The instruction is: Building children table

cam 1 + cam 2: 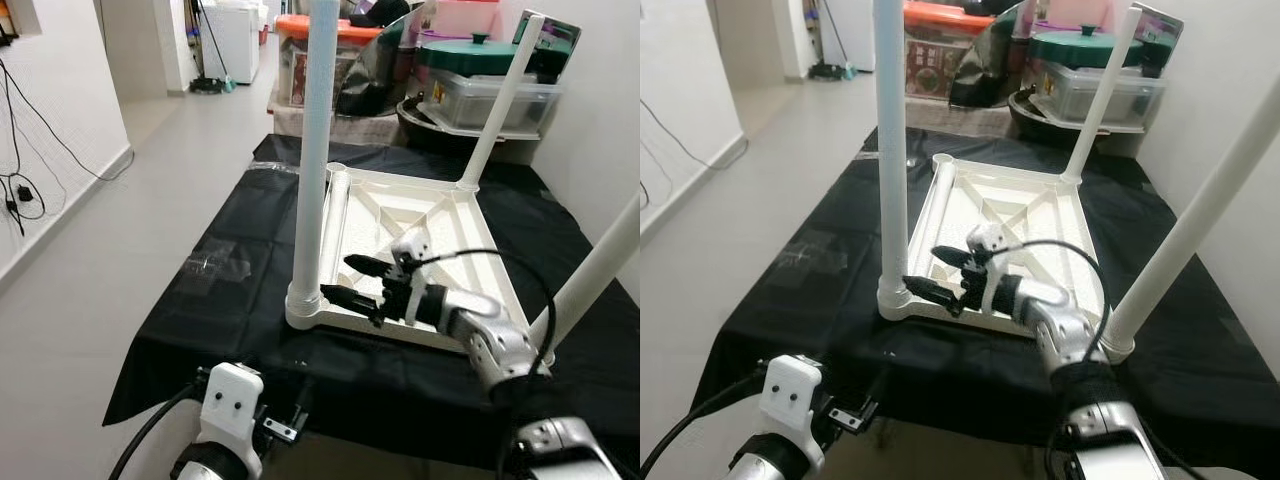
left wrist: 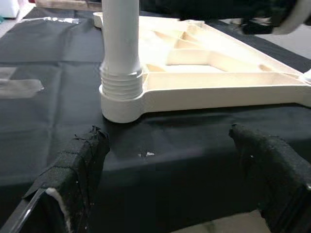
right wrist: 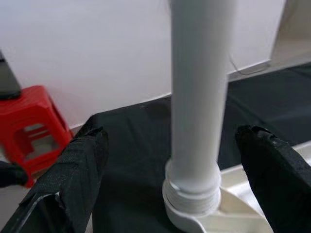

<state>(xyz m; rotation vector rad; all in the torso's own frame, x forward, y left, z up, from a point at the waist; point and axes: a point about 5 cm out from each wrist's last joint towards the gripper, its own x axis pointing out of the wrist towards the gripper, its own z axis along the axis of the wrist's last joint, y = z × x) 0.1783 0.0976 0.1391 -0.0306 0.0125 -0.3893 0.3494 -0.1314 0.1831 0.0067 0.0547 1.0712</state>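
Your left hand [image 2: 165, 194] sits low at the near edge of the black-covered tabletop [image 1: 200, 320], fingers spread, holding nothing. Just beyond it the upside-down children's table [image 1: 420, 225] rests on the cloth, its near-left leg [image 1: 315, 150] upright in the corner socket. Your right hand [image 1: 352, 280] reaches toward that leg, fingers spread apart, not touching it

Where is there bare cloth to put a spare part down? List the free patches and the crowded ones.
Free: the black cloth left of the upturned tabletop, though a clear plastic scrap lies there, and the front strip before the near-left leg. Crowded: around the right gripper, open at that leg, and the storage bins behind.
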